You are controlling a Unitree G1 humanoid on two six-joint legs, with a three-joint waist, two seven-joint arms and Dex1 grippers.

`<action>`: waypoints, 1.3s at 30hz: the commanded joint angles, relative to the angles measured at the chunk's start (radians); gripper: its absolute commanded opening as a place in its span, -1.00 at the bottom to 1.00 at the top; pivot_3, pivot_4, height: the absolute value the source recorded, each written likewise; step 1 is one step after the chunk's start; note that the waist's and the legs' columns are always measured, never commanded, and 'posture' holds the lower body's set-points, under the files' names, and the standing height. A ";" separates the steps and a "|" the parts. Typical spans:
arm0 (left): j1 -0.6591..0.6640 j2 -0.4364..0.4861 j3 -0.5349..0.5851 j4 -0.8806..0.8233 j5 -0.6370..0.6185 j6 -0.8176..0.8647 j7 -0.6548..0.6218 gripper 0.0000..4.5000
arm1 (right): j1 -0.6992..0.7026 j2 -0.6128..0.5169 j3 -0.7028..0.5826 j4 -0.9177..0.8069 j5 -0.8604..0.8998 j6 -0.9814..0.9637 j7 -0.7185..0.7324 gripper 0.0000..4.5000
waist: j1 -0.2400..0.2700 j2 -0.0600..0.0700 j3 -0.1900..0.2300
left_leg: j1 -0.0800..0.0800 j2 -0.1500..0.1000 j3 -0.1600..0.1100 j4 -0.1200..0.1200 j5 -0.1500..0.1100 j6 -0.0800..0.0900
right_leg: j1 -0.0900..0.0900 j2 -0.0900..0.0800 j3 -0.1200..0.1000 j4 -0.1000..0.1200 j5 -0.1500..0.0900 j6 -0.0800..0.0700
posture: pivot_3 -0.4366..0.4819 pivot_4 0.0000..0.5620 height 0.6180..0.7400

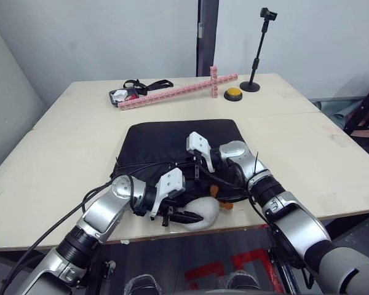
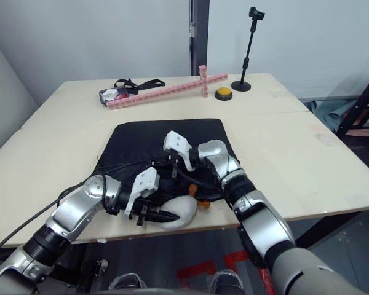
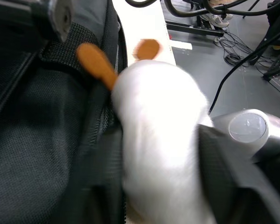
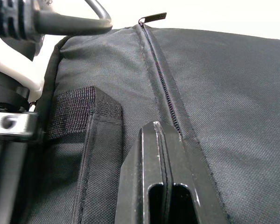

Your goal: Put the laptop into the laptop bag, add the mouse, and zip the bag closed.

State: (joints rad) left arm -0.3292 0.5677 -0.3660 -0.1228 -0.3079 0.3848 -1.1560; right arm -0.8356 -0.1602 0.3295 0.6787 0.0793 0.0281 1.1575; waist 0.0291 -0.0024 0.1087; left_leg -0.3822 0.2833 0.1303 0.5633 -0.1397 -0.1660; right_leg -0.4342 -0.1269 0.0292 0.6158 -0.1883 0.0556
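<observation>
A: What is the left gripper (image 1: 186, 217) doing?
B: It sits at the table's (image 1: 61, 141) near edge, at about seven o'clock from the laptop bag (image 1: 166, 140). Its black fingers (image 3: 233, 177) are spread at a white fluffy plush toy (image 1: 204, 211), without gripping it. In the left wrist view the toy's orange feet (image 3: 97, 63) point at the bag's mesh edge.

A: And the bag itself?
B: It lies flat at the middle of the table, black, with its zipper (image 4: 161, 79) running across the top face; the pull tab (image 4: 152, 17) sits at the far end of the zip line.

A: The right gripper (image 4: 161, 186)?
B: It rests over the bag's centre. Its two fingers are pressed together with nothing between them, lying just beside the zipper and next to a flat handle strap (image 4: 86, 126).

A: Anything farther back?
B: At twelve o'clock, a pink block bar (image 1: 172, 93), a yellow button (image 1: 233, 93) and a black stand (image 1: 258, 52).
</observation>
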 commanded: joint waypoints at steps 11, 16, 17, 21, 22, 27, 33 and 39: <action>0.028 0.018 0.085 -0.095 -0.053 0.051 0.024 0.60 | 0.027 -0.007 0.022 0.043 -0.044 0.017 -0.006 -1.00 | 0.000 0.000 0.000 | 0.000 0.000 0.000 -0.001 0.000 0.000 | 0.000 0.000 0.000 -0.001 0.000 0.000 | -0.05 -0.47 1.00; 0.047 0.029 0.125 -0.152 -0.099 0.103 0.043 0.60 | 0.027 -0.009 0.022 0.046 -0.045 0.015 -0.004 -1.00 | 0.000 0.000 0.000 | 0.000 0.000 0.000 -0.002 0.000 0.000 | 0.000 0.000 0.000 -0.001 0.000 0.000 | -0.05 -0.47 1.00; 0.055 0.033 0.137 -0.165 -0.113 0.119 0.046 0.60 | 0.029 -0.010 0.023 0.046 -0.045 0.014 -0.003 -1.00 | 0.000 0.001 0.000 | 0.000 0.000 0.000 -0.002 0.000 0.000 | 0.000 0.000 0.000 -0.001 0.000 0.000 | -0.05 -0.47 1.00; 0.105 0.077 0.212 -0.242 -0.172 0.181 0.071 0.60 | 0.031 -0.012 0.013 0.041 -0.031 0.025 0.006 -1.00 | -0.001 0.001 0.001 | 0.000 0.000 0.000 -0.002 0.000 0.000 | -0.001 0.000 0.000 -0.002 0.000 0.000 | -0.05 -0.47 1.00; 0.117 0.086 0.231 -0.259 -0.184 0.192 0.079 0.60 | 0.030 -0.011 0.006 0.040 -0.024 0.030 0.006 -1.00 | -0.001 0.001 0.001 | 0.000 0.000 0.000 -0.003 0.000 0.000 | -0.001 0.000 0.000 -0.002 0.000 0.000 | -0.05 -0.47 1.00; 0.204 0.137 0.353 -0.365 -0.267 0.254 0.127 0.60 | 0.019 0.002 -0.053 0.009 0.034 0.038 0.014 -1.00 | 0.003 0.001 0.001 | -0.001 0.000 0.001 -0.004 0.000 0.000 | -0.003 0.000 0.000 -0.003 0.000 0.000 | -0.05 -0.47 1.00; 0.300 0.215 0.527 -0.466 -0.386 0.343 0.170 0.60 | 0.009 -0.015 -0.115 -0.163 0.135 0.157 0.049 -1.00 | 0.007 0.001 0.008 | -0.004 0.000 0.001 -0.005 0.000 -0.001 | -0.007 0.001 -0.001 -0.005 0.000 0.000 | -0.05 -0.47 1.00; 0.349 0.265 0.669 -0.487 -0.463 0.398 0.214 0.60 | 0.023 -0.112 -0.164 -0.441 0.255 0.374 0.079 -1.00 | 0.014 0.001 0.009 | -0.009 0.000 0.001 -0.006 0.000 -0.002 | -0.008 0.001 -0.001 -0.014 0.000 0.000 | -0.05 -0.47 1.00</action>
State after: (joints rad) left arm 0.0151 0.8165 0.2530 -0.5733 -0.7393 0.7744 -0.9510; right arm -0.8138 -0.2513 0.1982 0.3443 0.2790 0.3464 1.2204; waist 0.0428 -0.0017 0.1180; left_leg -0.3918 0.2833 0.1314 0.5560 -0.1392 -0.1677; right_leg -0.4417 -0.1258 0.0273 0.5998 -0.1882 0.0560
